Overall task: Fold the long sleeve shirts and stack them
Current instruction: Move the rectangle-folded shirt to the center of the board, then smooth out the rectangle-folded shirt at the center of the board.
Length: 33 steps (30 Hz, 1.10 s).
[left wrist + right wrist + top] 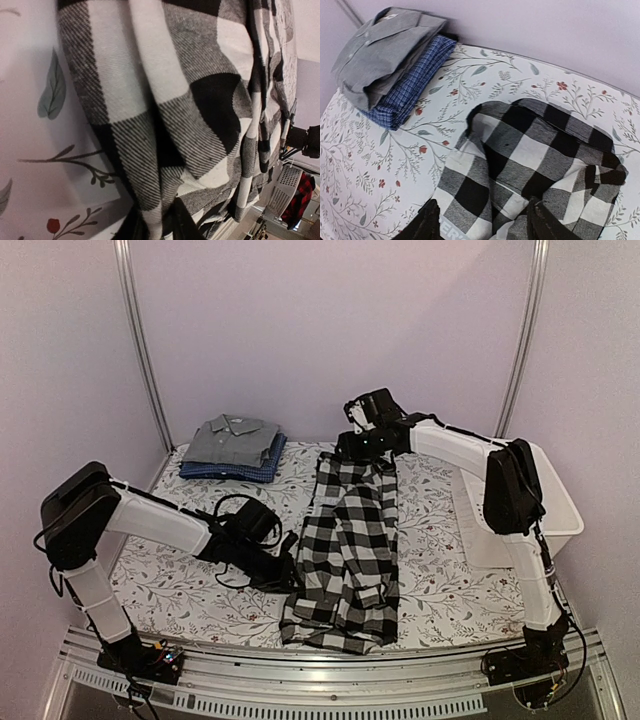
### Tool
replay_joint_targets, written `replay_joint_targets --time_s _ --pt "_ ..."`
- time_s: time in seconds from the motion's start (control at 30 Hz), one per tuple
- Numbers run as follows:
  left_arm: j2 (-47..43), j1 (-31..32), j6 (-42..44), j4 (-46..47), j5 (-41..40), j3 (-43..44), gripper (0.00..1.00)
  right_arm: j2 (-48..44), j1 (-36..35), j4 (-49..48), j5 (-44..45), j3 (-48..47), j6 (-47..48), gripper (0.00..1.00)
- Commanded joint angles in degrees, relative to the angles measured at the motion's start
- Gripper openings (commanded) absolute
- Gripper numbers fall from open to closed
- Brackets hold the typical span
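Checks dominate: the checked shirt lies mid-frame on the flowered table, apparently drawn out for folding. The left gripper is clamped on its lower left edge; the right gripper is open above the cloth at the top, and does not grip it. Upper left, the grey shirt sits folded on the blue shirt, likely the waiting stack.

Long sleeve shirts: three in all.
Spread-out shirts: one, the checked shirt, black and white, reaching from the left claw to the right claw.
Folded shirts: two, the grey shirt on the blue shirt, to the left of the right claw.
Stacks: one.
Claws: two.
Robot arms: two, the left arm and the right arm.
Baskets: one white basket, to the right of the right claw.
Tables: one flower-patterned table.
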<state>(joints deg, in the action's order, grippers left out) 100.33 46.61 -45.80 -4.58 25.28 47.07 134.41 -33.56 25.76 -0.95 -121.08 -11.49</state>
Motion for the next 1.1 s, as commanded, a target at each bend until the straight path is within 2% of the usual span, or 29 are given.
replay_joint_targets --time_s 0.0,0.13,0.27,0.47,0.67,0.9,1.07 --pt "-0.11 1.95 -1.6 0.53 2.44 -2.17 0.08 1.88 -1.63 -5.67 -9.4 0.56 -1.34 0.46" --pt "-2.88 2.66 -1.58 -1.16 3.01 -4.12 0.01 3.58 -2.81 -7.96 -13.9 0.79 -3.14 0.26" --pt "-4.66 2.75 -1.64 -1.78 3.75 -6.15 0.0 4.99 -3.47 -10.93 -19.71 1.59 -5.35 0.22" --pt "-5.02 2.92 -1.74 -1.82 3.95 -7.16 0.0 8.53 -3.54 -15.28 -24.83 0.87 -9.59 0.2" --pt "-4.82 2.94 -1.54 -2.58 3.42 -6.53 0.0 15.4 -1.77 -16.19 -25.93 -4.87 -12.1 0.2" --pt "-5.21 2.88 -1.5 -4.41 2.58 -5.58 0.01 22.57 3.01 -20.36 -25.91 -10.12 -19.32 0.21" --pt "-5.34 2.91 -1.08 -5.98 1.87 -4.18 0.01 27.84 3.97 -21.36 -26.32 -13.97 -23.14 0.22"
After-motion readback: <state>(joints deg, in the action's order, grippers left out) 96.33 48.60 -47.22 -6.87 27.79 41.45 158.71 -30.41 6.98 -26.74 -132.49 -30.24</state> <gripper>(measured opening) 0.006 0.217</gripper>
